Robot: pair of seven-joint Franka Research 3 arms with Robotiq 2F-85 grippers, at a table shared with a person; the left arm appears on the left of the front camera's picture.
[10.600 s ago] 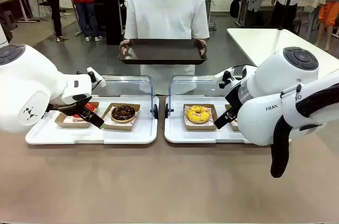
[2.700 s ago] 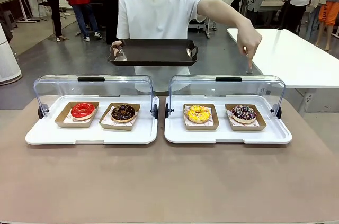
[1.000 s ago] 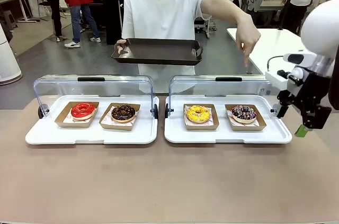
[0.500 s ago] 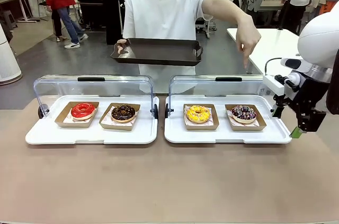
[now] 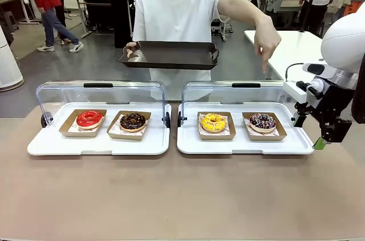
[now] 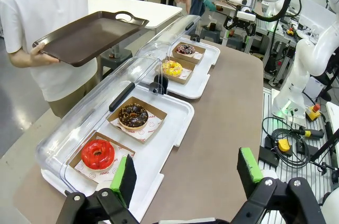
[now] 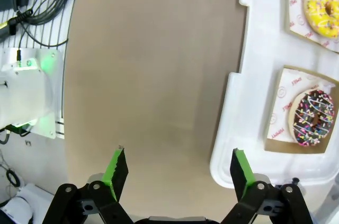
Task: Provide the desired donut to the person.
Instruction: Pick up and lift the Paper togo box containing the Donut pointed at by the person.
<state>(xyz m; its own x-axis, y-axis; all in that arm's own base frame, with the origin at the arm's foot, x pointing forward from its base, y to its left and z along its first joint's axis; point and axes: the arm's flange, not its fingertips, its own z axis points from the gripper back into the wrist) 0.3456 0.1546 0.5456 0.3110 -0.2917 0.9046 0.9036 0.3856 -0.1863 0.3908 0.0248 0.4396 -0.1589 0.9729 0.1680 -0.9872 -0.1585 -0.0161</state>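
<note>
The person stands across the table, one hand holding a dark tray [image 5: 168,54] and the other hand [image 5: 267,39] pointing down over the chocolate donut with coloured sprinkles [image 5: 262,121] [image 7: 312,117] at the far right. To its left lie a yellow donut [image 5: 213,122], a chocolate donut [image 5: 133,120] and a red donut [image 5: 89,118]. My right gripper [image 5: 309,133] [image 7: 178,171] hangs open over the tabletop, just beside the right tray's outer end. My left gripper [image 6: 186,170] is open and raised off the left tray's end near the red donut [image 6: 97,153].
Each donut sits in a brown card holder on one of two white trays [image 5: 162,144] [image 5: 188,145]. Their clear lids [image 5: 100,90] [image 5: 242,90] stand raised at the back. The brown tabletop [image 5: 182,195] in front is bare. A white table [image 5: 308,58] stands behind on the right.
My right gripper has moved rightward and a little upward, out to the right tray's end. The person keeps pointing at the sprinkled donut.
</note>
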